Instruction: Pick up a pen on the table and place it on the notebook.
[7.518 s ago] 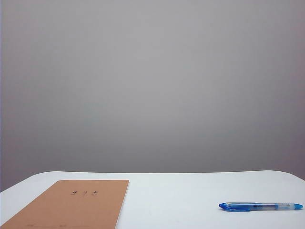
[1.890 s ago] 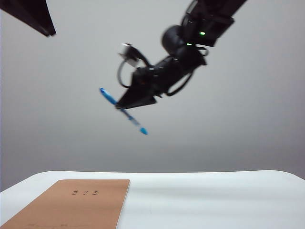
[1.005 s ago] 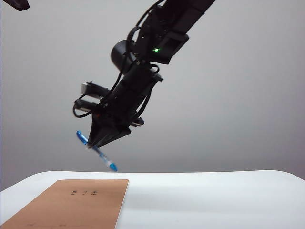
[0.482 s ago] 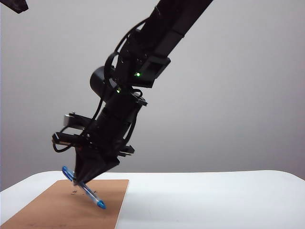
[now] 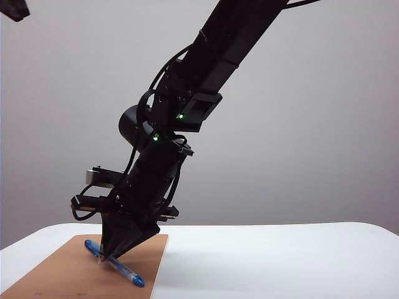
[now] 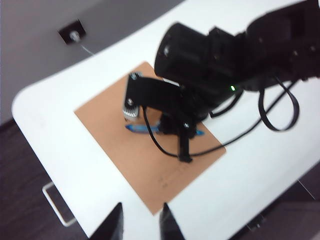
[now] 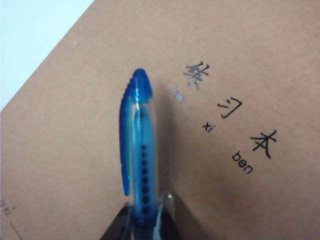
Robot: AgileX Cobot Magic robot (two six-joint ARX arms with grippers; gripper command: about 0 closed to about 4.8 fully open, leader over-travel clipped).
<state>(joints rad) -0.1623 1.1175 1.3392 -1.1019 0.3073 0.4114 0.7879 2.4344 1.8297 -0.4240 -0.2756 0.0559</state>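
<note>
- The left gripper hangs high at about 10 o'clock of the scene, well apart from the work. Only a dark corner of its arm shows in the exterior view. In the left wrist view its two dark fingers stand spread with nothing between them, so this arm is judged to be parked out of the way and looking down on the job.
- The thin, flat, tan-brown kraft notebook lies at 7 o'clock on the smooth white table, a few small dark printed characters on its cover.
- The right gripper reaches across from 1 o'clock down to the notebook. Its fingers are pressed onto the slim blue pen with a translucent clear-blue barrel, pinching it near mid-length.
- The pen slants, its upper end toward 10 o'clock and its lower tip toward 4 o'clock, just over the cover. Whether the tip touches the cover cannot be told.
- In the right wrist view the pen lies close over the brown cover beside the characters, its shadow tight alongside. This suggests the low, tilted hold is meant for a short, gentle release.
- By my reading the carrying is nearly finished, and what remains is letting go and lifting clear.
</note>
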